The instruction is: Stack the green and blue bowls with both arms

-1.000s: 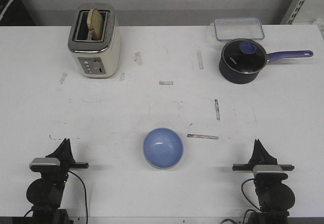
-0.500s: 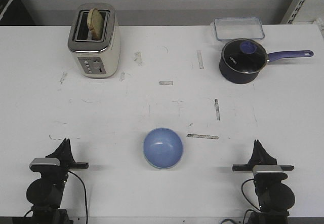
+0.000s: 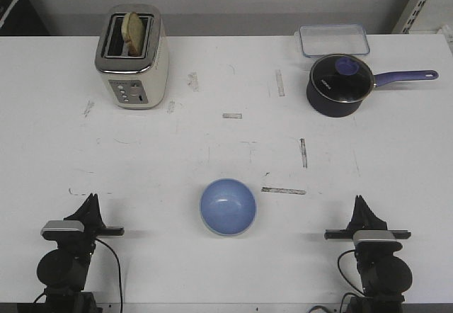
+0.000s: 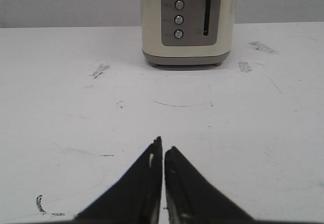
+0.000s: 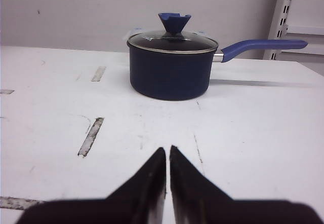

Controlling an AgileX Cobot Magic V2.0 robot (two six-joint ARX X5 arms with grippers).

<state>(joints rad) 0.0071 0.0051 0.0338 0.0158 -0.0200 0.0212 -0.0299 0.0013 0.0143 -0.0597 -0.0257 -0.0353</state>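
A periwinkle blue bowl (image 3: 227,207) sits alone at the near centre of the white table (image 3: 212,150), between two parked arms. The left gripper (image 4: 163,150) and right gripper (image 5: 167,152) both rest with fingers pressed together, holding nothing — one faces a cream toaster (image 3: 132,56) with bread in its slot, the other a dark lidded saucepan (image 3: 340,85). No green bowl can be made out separately.

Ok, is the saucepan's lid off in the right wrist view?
No, the glass lid sits on the saucepan, its blue knob upright on top.
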